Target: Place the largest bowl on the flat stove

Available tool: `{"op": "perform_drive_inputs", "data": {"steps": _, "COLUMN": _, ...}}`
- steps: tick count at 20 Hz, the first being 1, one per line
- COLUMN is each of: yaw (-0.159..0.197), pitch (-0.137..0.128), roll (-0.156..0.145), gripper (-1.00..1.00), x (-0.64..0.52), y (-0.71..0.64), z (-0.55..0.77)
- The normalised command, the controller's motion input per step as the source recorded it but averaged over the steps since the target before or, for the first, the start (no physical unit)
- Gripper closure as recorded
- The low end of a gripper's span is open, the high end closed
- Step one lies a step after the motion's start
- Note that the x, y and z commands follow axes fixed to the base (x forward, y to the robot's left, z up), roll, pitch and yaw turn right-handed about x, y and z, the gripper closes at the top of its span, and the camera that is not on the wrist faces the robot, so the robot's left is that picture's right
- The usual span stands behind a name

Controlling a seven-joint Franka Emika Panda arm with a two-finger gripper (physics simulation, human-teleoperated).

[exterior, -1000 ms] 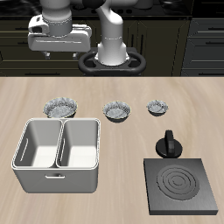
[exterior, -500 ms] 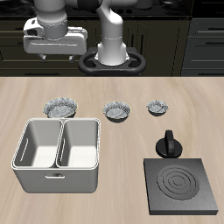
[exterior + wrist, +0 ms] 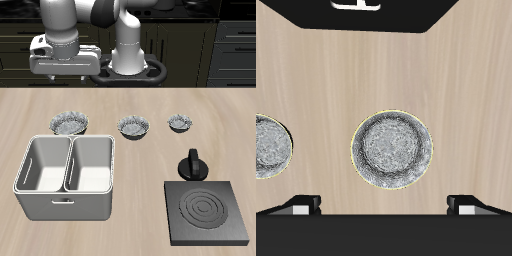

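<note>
In the exterior view, three speckled bowls stand in a row across the middle of the wooden table (image 3: 230, 110). The largest bowl (image 3: 69, 124) is at one end of the row, just behind the back rim of the grey two-compartment bin (image 3: 66, 177). The medium bowl (image 3: 134, 127) sits beside the largest bowl, well apart from it, and the smallest bowl (image 3: 181, 123) stands beyond the medium one, at the row's other end. All three are upright on the table. The flat stove (image 3: 207, 212) lies far from the largest bowl, near the table's front edge and on the other side of the bin, with its black knob (image 3: 192, 164) at the stove's back edge. Nothing rests on the stove. The gripper (image 3: 66, 66) hangs high above the table, behind the largest bowl and well clear of it. From this angle I cannot tell how its jaws stand.

In the wrist view, the camera looks straight down on the tabletop. The largest bowl (image 3: 393, 149) shows as a full circle with a pale rim and a grey speckled inside, lying between the two dark fingertips (image 3: 301, 203) at the picture's edge. The fingertips are spread wide apart, wider than the bowl, with nothing between them, so the pincer is released. Part of the medium bowl (image 3: 270, 146) shows beside the largest bowl, apart from it.
</note>
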Motion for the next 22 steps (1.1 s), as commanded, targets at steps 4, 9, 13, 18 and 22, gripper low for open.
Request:
{"op": "perform_drive_inputs", "data": {"steps": 4, "yaw": 0.002, "pitch": 0.028, "roll": 0.007, "gripper": -1.0, "x": 0.03, "y": 0.05, "z": -0.4}}
{"op": "perform_drive_inputs", "data": {"steps": 9, "yaw": -0.004, "pitch": 0.025, "roll": 0.012, "gripper": -1.0, "x": 0.04, "y": 0.06, "z": -0.39}}
{"op": "perform_drive_inputs", "data": {"steps": 13, "yaw": -0.007, "pitch": 0.013, "roll": 0.0, "gripper": -1.0, "x": 0.03, "y": 0.04, "z": -0.25}}
{"op": "perform_drive_inputs", "data": {"steps": 18, "yaw": -0.009, "pitch": 0.022, "roll": 0.009, "gripper": -1.0, "x": 0.01, "y": 0.06, "z": -0.34}}
{"op": "perform_drive_inputs", "data": {"steps": 22, "yaw": 0.012, "pitch": 0.019, "roll": 0.006, "gripper": -1.0, "x": 0.02, "y": 0.08, "z": -0.27}}
